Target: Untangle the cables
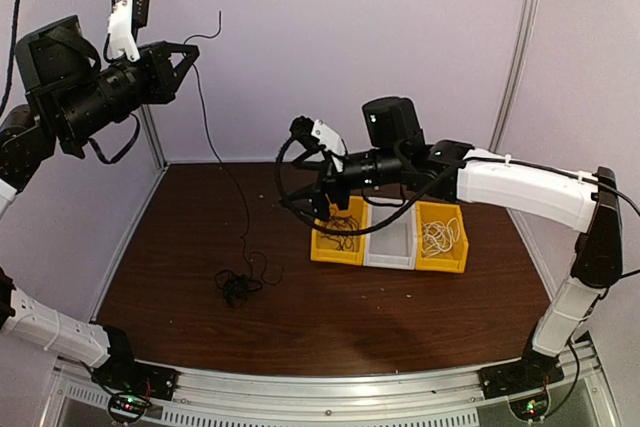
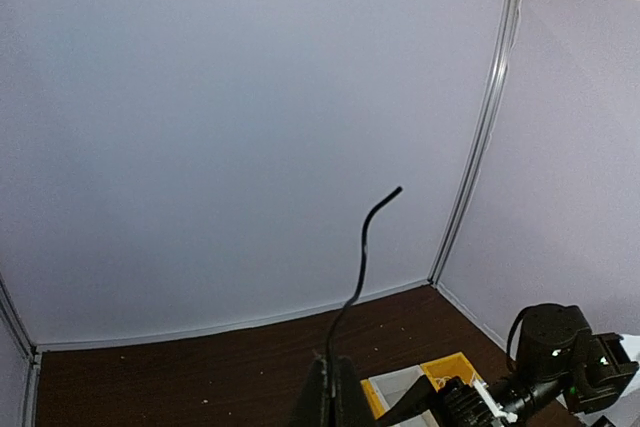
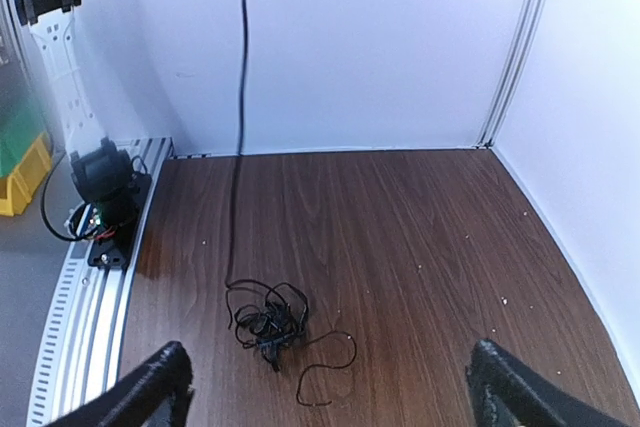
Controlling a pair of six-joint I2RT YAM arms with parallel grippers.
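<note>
My left gripper is raised high at the left and shut on a thin black cable. The cable's free end sticks up past the fingers. The rest hangs down to a tangled black knot on the brown table, which also shows in the right wrist view with the strand rising from it. My right gripper is open and empty above the left yellow bin; its fingertips frame the knot from a distance.
Three joined bins stand at centre right: a yellow one with dark cables, a white one, and a yellow one with a white cable. Walls enclose the table on three sides. The left arm's base sits on the rail.
</note>
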